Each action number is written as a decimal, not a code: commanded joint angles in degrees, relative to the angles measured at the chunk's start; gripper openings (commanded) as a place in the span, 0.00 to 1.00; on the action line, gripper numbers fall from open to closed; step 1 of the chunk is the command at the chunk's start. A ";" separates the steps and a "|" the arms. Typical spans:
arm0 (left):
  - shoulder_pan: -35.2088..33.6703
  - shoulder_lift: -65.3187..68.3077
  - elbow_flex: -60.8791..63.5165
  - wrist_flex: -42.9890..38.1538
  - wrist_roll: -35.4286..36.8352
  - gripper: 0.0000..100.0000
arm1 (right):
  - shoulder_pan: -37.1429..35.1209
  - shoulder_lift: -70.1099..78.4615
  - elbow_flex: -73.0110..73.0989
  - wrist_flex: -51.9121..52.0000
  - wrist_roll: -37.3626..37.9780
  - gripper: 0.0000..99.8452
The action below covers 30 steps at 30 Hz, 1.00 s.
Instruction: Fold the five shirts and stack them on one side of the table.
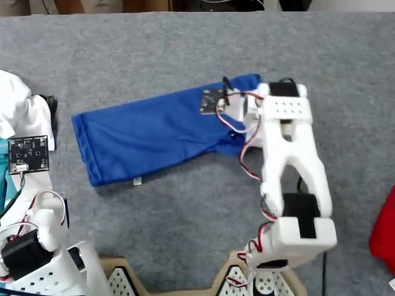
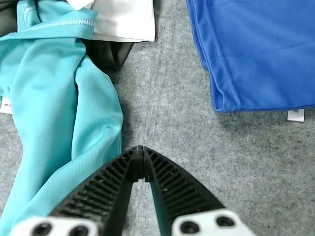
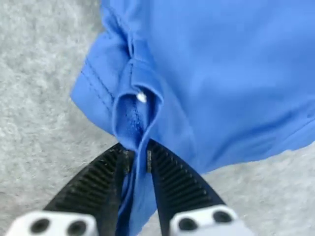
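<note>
A blue shirt (image 1: 154, 132) lies folded lengthwise across the middle of the grey table (image 1: 185, 228). My right gripper (image 3: 139, 156) is shut on a pinched fold of the blue shirt (image 3: 206, 73) at its right end; in the high view that arm (image 1: 284, 154) covers the shirt's right edge. My left gripper (image 2: 142, 167) is shut with nothing in it, over bare felt between a teal shirt (image 2: 54, 113) and the blue shirt's (image 2: 256, 49) hem. A white shirt (image 2: 123, 19) and a dark one (image 2: 110, 53) lie past the teal one.
The left arm (image 1: 31, 185) stands at the table's left edge beside the teal shirt. A red shirt (image 1: 384, 234) shows at the right edge. Open felt lies at the back and front centre.
</note>
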 commanded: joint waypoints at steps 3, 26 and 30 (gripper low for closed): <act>-0.35 -0.31 -1.85 -0.88 -0.18 0.02 | -3.21 8.22 -14.81 4.92 -0.70 0.01; -0.26 -0.31 -3.78 -0.79 -0.09 0.02 | -4.09 45.32 -72.75 23.38 6.42 0.01; -0.18 -0.31 -3.78 -0.79 -0.09 0.02 | -3.91 45.41 -74.77 23.38 6.15 0.05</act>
